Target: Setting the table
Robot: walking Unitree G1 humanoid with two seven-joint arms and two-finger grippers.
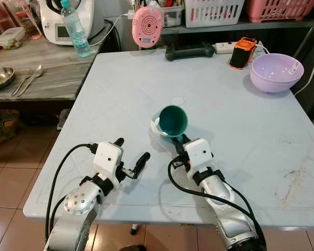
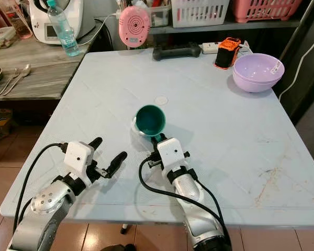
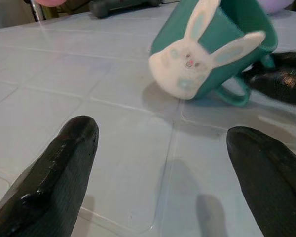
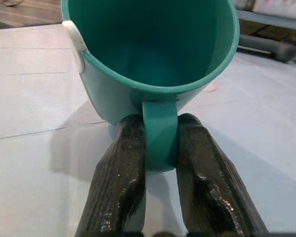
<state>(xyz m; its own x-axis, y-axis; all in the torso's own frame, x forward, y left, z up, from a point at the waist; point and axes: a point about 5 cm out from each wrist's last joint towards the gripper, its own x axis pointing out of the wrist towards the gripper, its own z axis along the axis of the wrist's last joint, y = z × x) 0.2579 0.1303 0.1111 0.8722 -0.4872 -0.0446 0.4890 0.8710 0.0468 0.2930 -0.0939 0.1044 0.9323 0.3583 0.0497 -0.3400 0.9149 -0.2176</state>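
The right gripper has its two black fingers pinched on the handle of a tilted teal plastic mug with a white bunny face, near the middle of the pale blue tabletop, while the left gripper sits spread open just beside it.

Right claw pinches the teal cup's handle.

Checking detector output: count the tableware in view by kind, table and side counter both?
Cups: 1, teal cup, handle pinched by right gripper
Bowls: 3, two stacked purple bowls, one metal bowl
Forks: 1, fork
Spoons: 1, spoon
Total: 6
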